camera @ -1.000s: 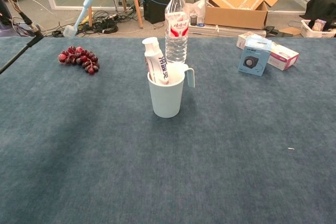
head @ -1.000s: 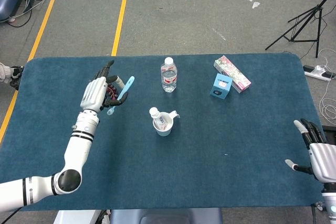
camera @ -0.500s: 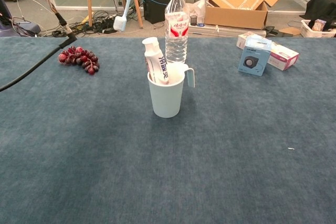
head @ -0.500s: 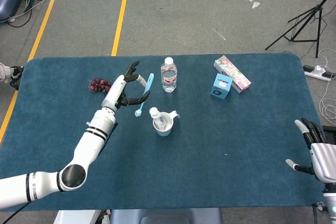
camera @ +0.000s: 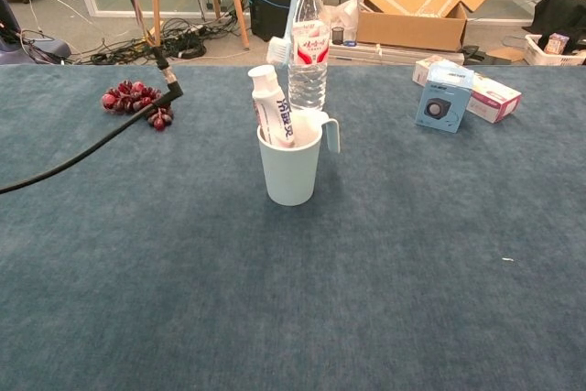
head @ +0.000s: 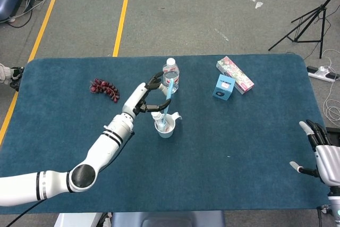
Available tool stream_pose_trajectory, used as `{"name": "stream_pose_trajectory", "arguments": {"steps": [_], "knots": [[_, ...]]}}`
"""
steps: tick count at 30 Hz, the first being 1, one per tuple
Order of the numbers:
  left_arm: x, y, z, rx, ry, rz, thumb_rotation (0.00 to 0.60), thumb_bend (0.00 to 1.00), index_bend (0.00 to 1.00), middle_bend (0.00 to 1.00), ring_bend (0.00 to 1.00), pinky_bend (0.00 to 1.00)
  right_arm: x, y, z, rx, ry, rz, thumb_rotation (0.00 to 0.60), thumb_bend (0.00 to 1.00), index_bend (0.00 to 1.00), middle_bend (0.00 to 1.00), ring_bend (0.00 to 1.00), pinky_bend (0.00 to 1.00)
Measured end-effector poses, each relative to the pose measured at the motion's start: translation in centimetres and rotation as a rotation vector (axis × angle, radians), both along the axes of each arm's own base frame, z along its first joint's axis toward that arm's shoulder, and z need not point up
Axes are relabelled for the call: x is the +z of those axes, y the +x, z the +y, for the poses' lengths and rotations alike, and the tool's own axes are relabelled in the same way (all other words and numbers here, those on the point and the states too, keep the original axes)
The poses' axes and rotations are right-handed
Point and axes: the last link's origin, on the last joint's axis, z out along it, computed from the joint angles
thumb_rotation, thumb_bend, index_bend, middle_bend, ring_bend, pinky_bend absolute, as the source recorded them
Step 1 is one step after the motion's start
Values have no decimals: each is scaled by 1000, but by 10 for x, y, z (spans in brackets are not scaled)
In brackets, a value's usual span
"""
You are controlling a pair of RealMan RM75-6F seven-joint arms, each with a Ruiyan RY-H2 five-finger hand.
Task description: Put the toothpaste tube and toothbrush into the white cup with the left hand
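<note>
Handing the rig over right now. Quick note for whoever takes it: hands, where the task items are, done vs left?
Left robot hand: holds the toothbrush in its fingers, head down, in the air above the white cup; brush not yet inside.
Right robot hand: open, off at the table's right edge, holding nothing.
Toothpaste tube: standing in the cup, cap up.
Nearby: water bottle close behind the cup, grapes to the left, boxes far right.
Done: tube in the cup.
Left: lower the brush into the cup beside the tube, release, and withdraw the left hand.
</note>
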Motion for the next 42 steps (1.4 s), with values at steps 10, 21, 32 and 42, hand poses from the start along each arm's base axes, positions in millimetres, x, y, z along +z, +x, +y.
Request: {"name": "stream_pose_trajectory", "arguments": {"steps": [10, 21, 32, 42], "knots": [[-36, 3, 2, -40, 75, -63, 600, 453, 714, 0, 0, 0, 5, 0, 2, 6, -12, -13, 600, 0, 93, 70, 0, 423], [-73, -13, 8, -17, 117, -142, 600, 455, 712, 0, 0, 0, 7, 0, 3, 10, -15, -18, 600, 0, 93, 70, 0, 423], [-88, -29, 6, -14, 117, -172, 600, 455, 710, 0, 0, 0, 7, 1, 3, 11, -14, -17, 600, 0, 93, 70, 0, 423], [-100, -39, 7, -17, 117, -172, 600, 455, 704, 0, 0, 0, 8, 1, 3, 12, -16, -19, 600, 0, 93, 70, 0, 423]]}}
